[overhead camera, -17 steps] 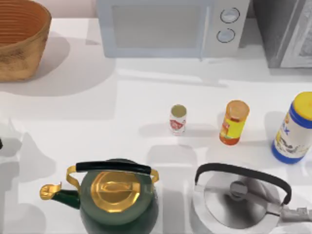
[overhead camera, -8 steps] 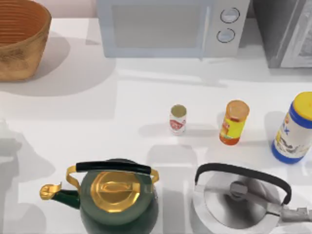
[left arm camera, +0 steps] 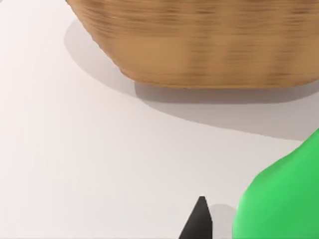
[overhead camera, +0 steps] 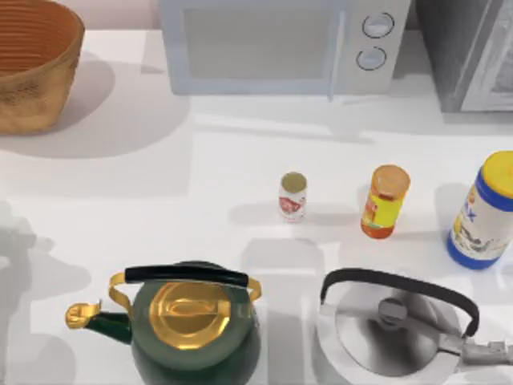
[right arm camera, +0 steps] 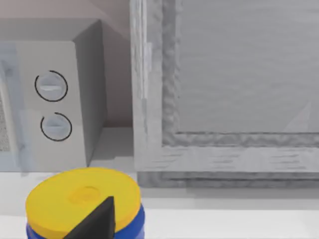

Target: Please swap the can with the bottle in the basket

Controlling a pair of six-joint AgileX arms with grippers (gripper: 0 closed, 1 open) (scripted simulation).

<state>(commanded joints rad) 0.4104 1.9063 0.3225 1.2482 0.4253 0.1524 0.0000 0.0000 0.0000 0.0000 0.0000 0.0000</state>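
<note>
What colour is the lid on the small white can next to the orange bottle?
Pale gold, on the small white cylindrical can with red markings; the top view shows it best.

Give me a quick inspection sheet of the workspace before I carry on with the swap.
Surface: white table, bare between the things.
Job's things: can upright mid-table; orange bottle upright to its right, apart from it; basket at the far left corner.
Clutter: green kettle and steel kettle along the near edge; blue jar with yellow lid at the right edge.
Grippers: left fingertip near the basket's wall, beside a green object; right fingertip over the blue jar's lid.
Cables: nothing seen.
Surroundings: microwave at the back; grey cabinet to its right.
</note>
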